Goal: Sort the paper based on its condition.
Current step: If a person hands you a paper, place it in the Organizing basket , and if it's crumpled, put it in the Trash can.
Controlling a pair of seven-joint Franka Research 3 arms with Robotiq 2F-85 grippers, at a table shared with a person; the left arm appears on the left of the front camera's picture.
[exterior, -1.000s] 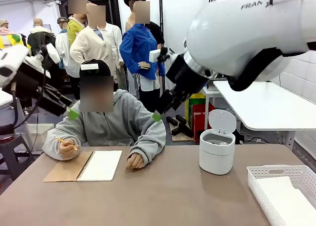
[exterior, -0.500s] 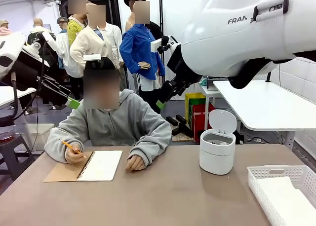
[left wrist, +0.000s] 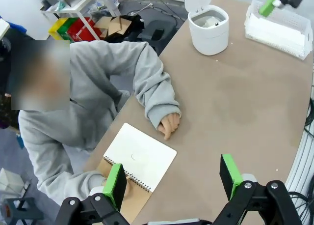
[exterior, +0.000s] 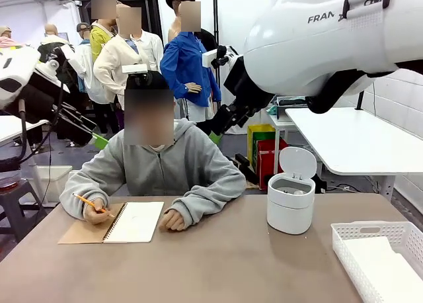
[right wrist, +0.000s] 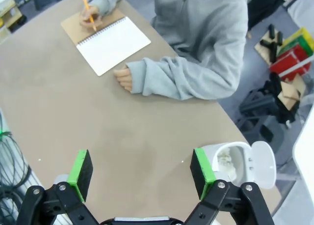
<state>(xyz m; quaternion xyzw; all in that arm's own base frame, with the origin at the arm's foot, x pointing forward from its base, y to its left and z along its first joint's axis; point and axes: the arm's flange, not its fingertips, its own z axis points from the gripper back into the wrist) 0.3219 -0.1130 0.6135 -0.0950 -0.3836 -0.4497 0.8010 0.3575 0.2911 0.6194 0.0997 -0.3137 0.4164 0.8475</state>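
Flat white paper (exterior: pixel 386 263) lies stacked in the white lattice basket (exterior: pixel 344 240) at the table's right; the left wrist view has this paper (left wrist: pixel 274 32) at its top right. Crumpled paper wads (right wrist: pixel 225 161) sit in a small white bin (exterior: pixel 291 200) with its lid flipped up. My left gripper (left wrist: pixel 172 181) hangs open and empty high over the table's left side, above the notebook. My right gripper (right wrist: pixel 141 173) is also open and empty, high over the bare middle of the table. In the front view both grippers, left (exterior: pixel 98 141) and right (exterior: pixel 215 134), hover in front of the person.
A person in a grey hoodie (exterior: pixel 158 167) sits at the far side. One hand writes with a pencil (exterior: pixel 89 202) in a spiral notebook (exterior: pixel 135 221); the other hand (exterior: pixel 173 219) rests on the table. The brown tabletop (exterior: pixel 218 263) lies bare between notebook and basket.
Both grippers have risen a little and drawn back. The person has sat more upright and shifted right, the writing hand sliding lower on the notebook.
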